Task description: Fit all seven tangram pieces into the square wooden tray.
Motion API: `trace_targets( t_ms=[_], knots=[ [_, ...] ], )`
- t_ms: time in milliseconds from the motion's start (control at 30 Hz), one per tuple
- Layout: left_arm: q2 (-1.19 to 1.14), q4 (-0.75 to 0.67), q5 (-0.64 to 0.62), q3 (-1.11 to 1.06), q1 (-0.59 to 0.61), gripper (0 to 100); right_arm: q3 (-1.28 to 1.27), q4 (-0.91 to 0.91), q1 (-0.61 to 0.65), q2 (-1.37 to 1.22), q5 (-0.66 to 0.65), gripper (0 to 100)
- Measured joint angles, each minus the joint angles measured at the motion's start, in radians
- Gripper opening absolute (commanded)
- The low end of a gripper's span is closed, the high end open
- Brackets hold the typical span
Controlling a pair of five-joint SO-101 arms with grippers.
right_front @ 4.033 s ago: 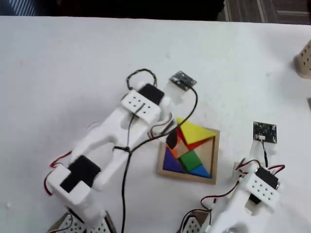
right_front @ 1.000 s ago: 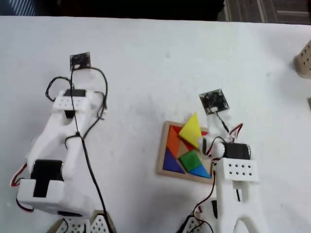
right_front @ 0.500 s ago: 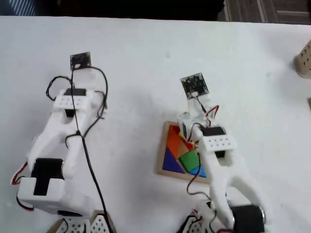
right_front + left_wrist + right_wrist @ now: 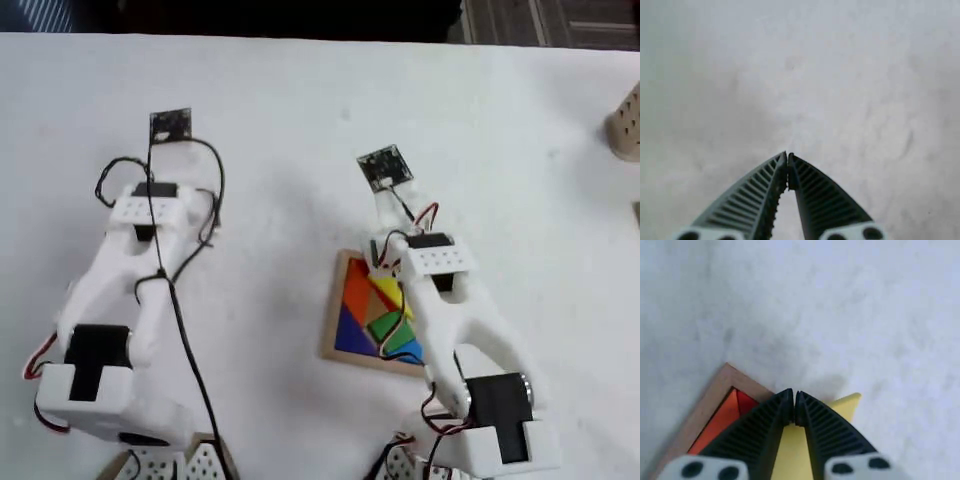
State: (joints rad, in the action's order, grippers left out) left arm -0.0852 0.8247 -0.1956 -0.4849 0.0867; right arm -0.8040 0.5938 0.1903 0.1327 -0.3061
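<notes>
High view, with both wrist views. At the near edge of the white table (image 4: 280,120) stand the bases of the 2 arms: the left arm (image 4: 120,290) lies well apart from the work, and the right arm (image 4: 460,320) stretches across the near right part of the square wooden tray (image 4: 335,315). Inside the tray are seen a dark blue triangle (image 4: 350,332), a lighter blue piece (image 4: 408,350), a green square (image 4: 385,328), an orange parallelogram (image 4: 357,290) and a yellow triangle (image 4: 385,292); the arm hides the rest. In the right wrist view the right gripper (image 4: 793,396) has its fingers pressed together over the yellow triangle, beside a red piece (image 4: 747,401), near a corner of the tray's rim; contact with the yellow piece cannot be judged. The left gripper (image 4: 787,157) has its fingers likewise together, holding nothing, above bare table. At the far right edge stands a tan perforated object (image 4: 626,125).
</notes>
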Motion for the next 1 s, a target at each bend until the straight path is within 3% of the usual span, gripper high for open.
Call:
trace_targets(
  t_ms=[367, 667, 1000],
  knots=[
    [0.0, 0.0, 0.003, 0.0, 0.0, 3, 0.006, 0.106, -0.123, 0.0, -0.006, 1.8],
    [0.0, -0.006, 0.003, 0.0, 0.0, 3, 0.011, 0.152, -0.132, 0.094, -0.008, 1.8],
    [0.0, -0.032, 0.003, 0.0, 0.0, 3, -0.068, 0.341, 0.061, 0.31, -0.006, 1.8]
  ],
)
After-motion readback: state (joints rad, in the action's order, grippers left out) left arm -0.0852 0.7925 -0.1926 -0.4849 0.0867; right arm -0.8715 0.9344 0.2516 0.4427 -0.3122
